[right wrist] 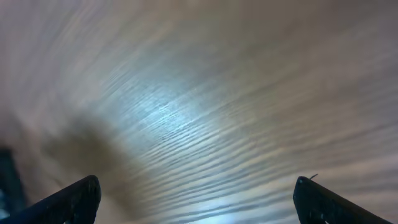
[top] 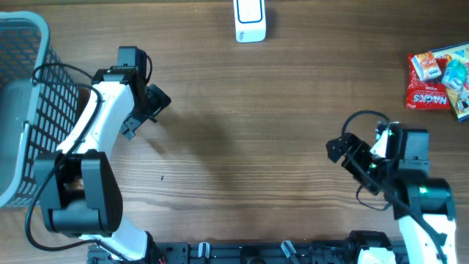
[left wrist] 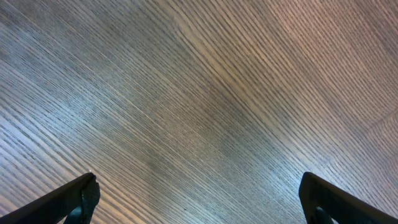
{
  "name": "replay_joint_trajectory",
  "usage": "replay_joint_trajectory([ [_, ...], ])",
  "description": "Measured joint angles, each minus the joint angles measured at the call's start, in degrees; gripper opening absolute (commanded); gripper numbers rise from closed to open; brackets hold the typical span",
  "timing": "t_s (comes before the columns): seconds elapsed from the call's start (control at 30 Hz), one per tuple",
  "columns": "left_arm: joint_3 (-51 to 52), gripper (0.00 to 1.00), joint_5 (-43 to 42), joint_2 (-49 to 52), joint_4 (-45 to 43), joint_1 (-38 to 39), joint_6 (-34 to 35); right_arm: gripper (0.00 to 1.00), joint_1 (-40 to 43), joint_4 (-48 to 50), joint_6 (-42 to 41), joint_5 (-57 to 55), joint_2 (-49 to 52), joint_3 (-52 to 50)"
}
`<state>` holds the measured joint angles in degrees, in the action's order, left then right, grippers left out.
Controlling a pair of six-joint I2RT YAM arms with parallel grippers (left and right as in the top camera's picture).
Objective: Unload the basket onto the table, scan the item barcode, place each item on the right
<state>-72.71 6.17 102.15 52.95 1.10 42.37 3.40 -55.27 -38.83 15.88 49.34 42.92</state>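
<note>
Right gripper [top: 338, 149] — jaws wide — hangs well apart from the snack packets [top: 438, 77]; left gripper [top: 145, 114] equally wide.

One basket [top: 45, 110], one scanner [top: 250, 20], several packets [top: 427, 94]

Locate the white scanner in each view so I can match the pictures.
Overhead: the white scanner sits at the top edge, near the centre, partly cut off by the frame.
Left wrist: not in it.
Right wrist: not in it; the picture is blurred.
Shared landmark: the wooden table, whose grain fills both wrist views.
</note>
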Motion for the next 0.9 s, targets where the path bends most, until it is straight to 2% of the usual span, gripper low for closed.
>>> replay_joint_trajectory([
  [0.07,0.0,1.0,0.0,0.0,0.0,0.0,0.0,1.0,0.0,-1.3,-8.0,-0.3,3.8,-0.8],
  [0.17,0.0,1.0,0.0,0.0,0.0,0.0,0.0,1.0,0.0,-2.1,-12.6,-0.3,8.2,-0.9],
  [0.43,0.0,1.0,0.0,0.0,0.0,0.0,0.0,1.0,0.0,8.1,2.8,3.7,11.3,-1.2],
  [0.53,0.0,1.0,0.0,0.0,0.0,0.0,0.0,1.0,0.0,11.9,12.2,5.0,6.8,-1.4],
  [0.63,0.0,1.0,0.0,0.0,0.0,0.0,0.0,1.0,0.0,12.6,20.7,6.1,-6.7,-1.4],
  [0.77,0.0,1.0,0.0,0.0,0.0,0.0,0.0,1.0,0.0,17.1,24.0,6.1,-13.4,-1.9],
  [0.9,0.0,1.0,0.0,0.0,0.0,0.0,0.0,1.0,0.0,27.9,25.3,6.2,-22.3,-11.2],
])
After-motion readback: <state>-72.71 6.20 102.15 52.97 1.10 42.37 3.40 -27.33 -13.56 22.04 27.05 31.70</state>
